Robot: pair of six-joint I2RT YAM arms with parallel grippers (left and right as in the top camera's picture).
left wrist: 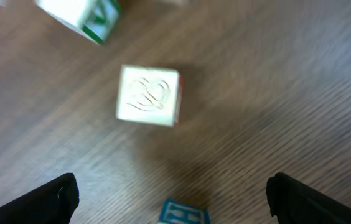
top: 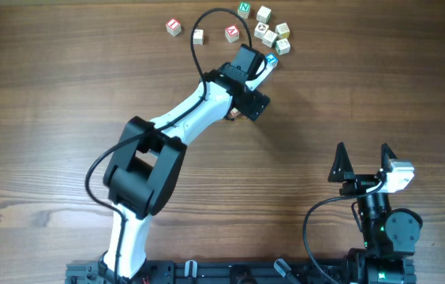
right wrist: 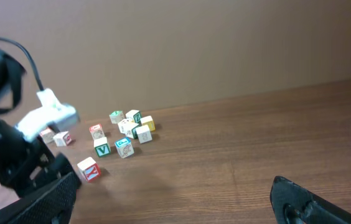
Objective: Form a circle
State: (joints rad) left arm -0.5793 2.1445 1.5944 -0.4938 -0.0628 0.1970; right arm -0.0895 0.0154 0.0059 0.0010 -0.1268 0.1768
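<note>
Cube cluster [top: 273, 33], upper centre of overhead frame: loose clump, no ring yet. Long axis runs upper left to lower right, no clear facing. Left gripper [left wrist: 172, 190] spread wide, gripping nothing, blue cube [left wrist: 185, 213] between fingers. Right gripper [top: 362, 158] wide, empty, lower right. Risk: left fingers sweeping sideways knock neighbouring cubes, scattering clump.

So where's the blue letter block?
In the overhead view the blue letter block lies top centre-right, at the left gripper's open fingertips, right next to the pale cube cluster.

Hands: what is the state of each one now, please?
Left hand: open, holding nothing.
Right hand: open, holding nothing.
</note>
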